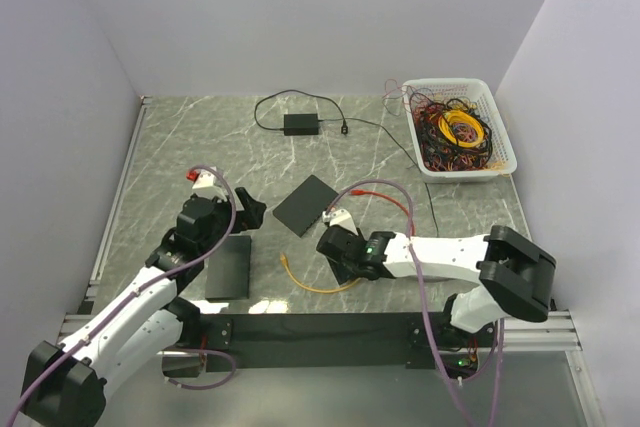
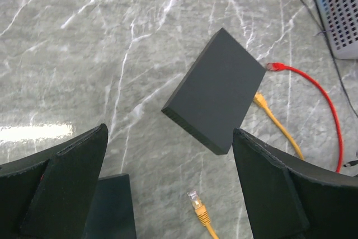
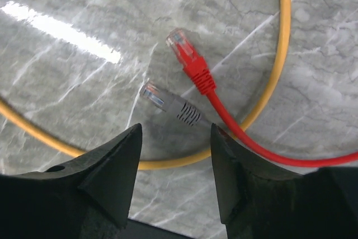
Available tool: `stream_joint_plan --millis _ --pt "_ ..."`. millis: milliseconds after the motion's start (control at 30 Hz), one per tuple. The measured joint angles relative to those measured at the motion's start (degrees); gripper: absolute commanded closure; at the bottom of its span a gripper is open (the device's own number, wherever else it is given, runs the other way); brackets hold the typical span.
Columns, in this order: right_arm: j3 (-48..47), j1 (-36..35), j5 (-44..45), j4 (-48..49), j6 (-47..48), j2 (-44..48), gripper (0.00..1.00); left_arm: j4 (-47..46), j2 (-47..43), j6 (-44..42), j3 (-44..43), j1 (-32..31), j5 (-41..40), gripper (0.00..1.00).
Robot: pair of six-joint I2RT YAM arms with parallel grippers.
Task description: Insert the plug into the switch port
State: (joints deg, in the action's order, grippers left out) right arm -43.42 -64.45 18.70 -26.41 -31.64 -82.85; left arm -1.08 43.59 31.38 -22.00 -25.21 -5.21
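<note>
Two tools, both spread, neither gripping anything.
My left tool point(image 2: 169, 132) stands at its widest above the desk point(image 2: 84, 37), with the dark switch box point(image 2: 215, 90) lying flat just beyond its fingers. My right tool point(image 3: 176, 130) hovers half spread over the grey plug point(image 3: 168, 103) and the red plug point(image 3: 187, 54), which lie side by side on the desk. The white basket point(image 1: 470, 174) holds tangled cables point(image 1: 455, 132).
</note>
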Motion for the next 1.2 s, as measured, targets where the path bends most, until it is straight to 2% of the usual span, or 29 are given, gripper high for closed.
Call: stream_joint_plan --millis 633,800,867,1133,1200 --pt "-0.5 1.8 -1.9 3.3 1.4 -3.7 0.41 0.1 2.0 0.4 0.3 0.0 -1.2 0.01" --pt "-0.5 1.8 -3.0 2.8 0.7 -3.3 0.30 0.1 2.0 0.9 0.3 0.0 -1.3 0.01" --pt "-0.4 1.8 -3.3 2.2 0.5 -3.1 0.29 0.1 2.0 0.9 0.3 0.0 -1.4 0.01" --pt "-0.4 1.8 -3.8 0.6 -0.5 -2.6 0.41 0.1 2.0 1.0 0.3 0.0 -1.7 0.01" --pt "-0.5 1.8 -4.0 0.7 -0.7 -3.1 0.50 0.1 2.0 1.0 0.3 0.0 -1.7 0.01"
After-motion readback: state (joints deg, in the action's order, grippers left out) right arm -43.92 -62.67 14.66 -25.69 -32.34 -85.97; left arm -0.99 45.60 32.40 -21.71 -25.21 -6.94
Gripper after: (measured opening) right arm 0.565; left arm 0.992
